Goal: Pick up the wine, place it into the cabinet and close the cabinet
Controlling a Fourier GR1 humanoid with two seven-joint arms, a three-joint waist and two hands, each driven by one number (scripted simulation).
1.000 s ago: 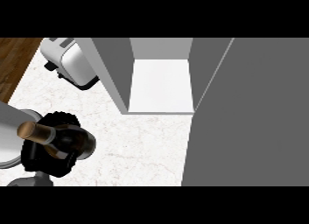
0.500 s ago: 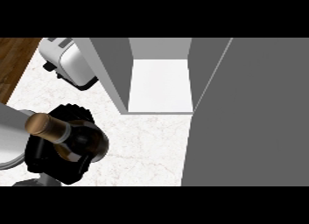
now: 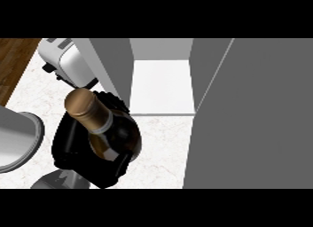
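Although a pale grey round vessel (image 3: 8, 142) sits just left of it, the black left hand (image 3: 73, 148) has its fingers curled round the dark glass wine bottle (image 3: 113, 133). The gold foil neck points up, probably so the bottle can be stood on a shelf. Beyond the hand sits a white toaster (image 3: 65, 62). Up and to its right the grey cabinet (image 3: 162, 88) stands open, its tall grey door (image 3: 257, 115) swung wide, leaving a way in. The right hand is out of view.

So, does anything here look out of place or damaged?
Nothing stands out. The wine is intact in the hand, outside the open cabinet; the toaster stands beside the cabinet. No spill shows.
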